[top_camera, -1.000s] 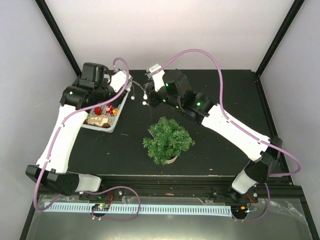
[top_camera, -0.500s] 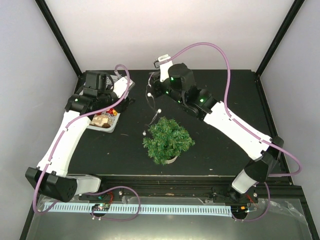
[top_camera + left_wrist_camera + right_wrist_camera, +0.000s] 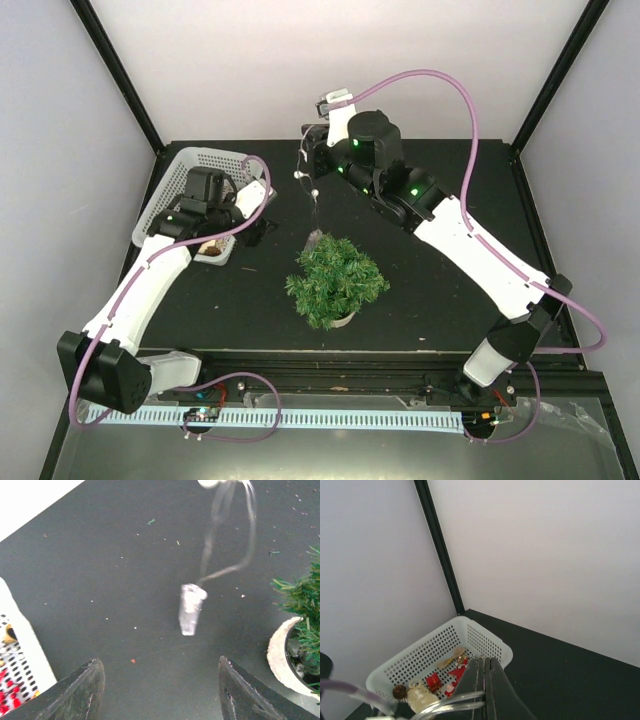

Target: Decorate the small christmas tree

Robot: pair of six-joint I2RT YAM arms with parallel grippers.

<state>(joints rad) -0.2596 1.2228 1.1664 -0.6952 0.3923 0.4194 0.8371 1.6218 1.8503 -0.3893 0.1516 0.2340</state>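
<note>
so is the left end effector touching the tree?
Apart. Top view shows bare table between left end effector and the small christmas tree.

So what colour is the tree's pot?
The pot is cream-white; the left wrist view shows it best.

Top external: we look down from high at the 6 o'clock side, far enough to take in the whole bench [image 3: 250, 290].
Left wrist: we look down from close over the bench, with the basket [image 3: 20, 645] at 8 o'clock and the small christmas tree [image 3: 300, 600] at 3.
Right wrist: we face outward at the walls [image 3: 545, 555], with the basket at 7.
All three views share the basket.
</note>
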